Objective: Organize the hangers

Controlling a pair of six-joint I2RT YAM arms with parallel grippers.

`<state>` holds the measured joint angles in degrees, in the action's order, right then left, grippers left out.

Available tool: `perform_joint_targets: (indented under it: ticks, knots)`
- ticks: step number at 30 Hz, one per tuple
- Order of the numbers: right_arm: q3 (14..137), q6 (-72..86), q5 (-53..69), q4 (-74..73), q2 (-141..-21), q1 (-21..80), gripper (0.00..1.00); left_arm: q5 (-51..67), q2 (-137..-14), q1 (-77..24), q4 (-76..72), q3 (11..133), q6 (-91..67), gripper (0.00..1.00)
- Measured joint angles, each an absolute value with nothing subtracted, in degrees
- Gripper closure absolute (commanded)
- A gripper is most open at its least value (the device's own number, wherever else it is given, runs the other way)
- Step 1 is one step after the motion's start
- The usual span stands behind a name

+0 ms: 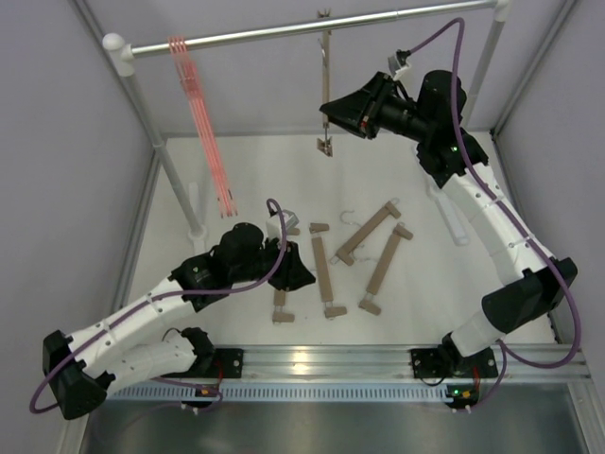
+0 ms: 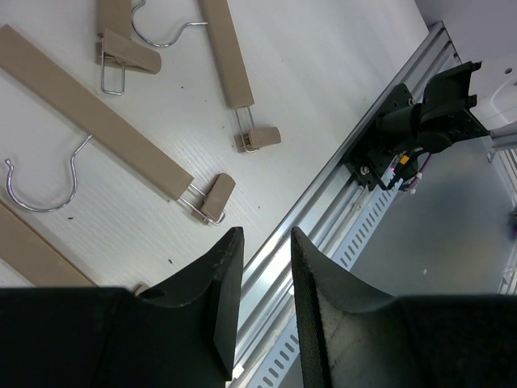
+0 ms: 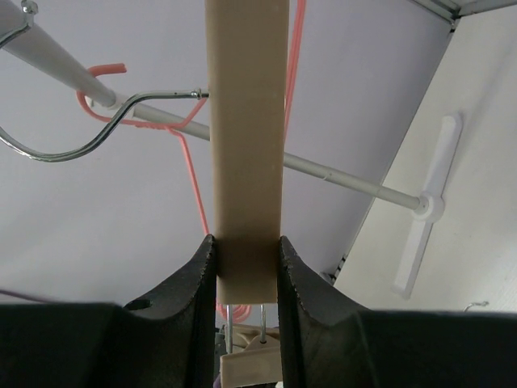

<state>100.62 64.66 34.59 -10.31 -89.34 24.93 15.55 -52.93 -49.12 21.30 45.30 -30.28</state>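
Several pink wire hangers (image 1: 194, 95) hang on the left part of the rail; they also show in the right wrist view (image 3: 194, 170). My right gripper (image 1: 328, 107) is shut on a tan wooden bar hanger (image 1: 325, 66) that hangs upright at the rail. In the right wrist view (image 3: 245, 242) the fingers clamp the bar (image 3: 246, 121), and its silver hook (image 3: 81, 141) is at the rail; I cannot tell if it rests on it. Several wooden hangers (image 1: 321, 265) lie on the table. My left gripper (image 1: 304, 276) is open and empty well above them (image 2: 262, 242).
The long silver rail (image 1: 284, 33) stands on white posts (image 1: 142, 104) with white feet (image 3: 424, 234) on the table. An aluminium base rail (image 1: 312, 359) runs along the near edge and also shows in the left wrist view (image 2: 323, 218). Grey walls close in left and right.
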Motion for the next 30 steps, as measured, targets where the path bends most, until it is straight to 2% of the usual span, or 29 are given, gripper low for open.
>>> perform_joint_targets:
  ticks: [30]
  knots:
    - [102.2,69.1,35.9,-4.2,-89.2,25.1,1.00,15.6,-54.2,-49.1,21.5,45.3,-30.3,0.66]
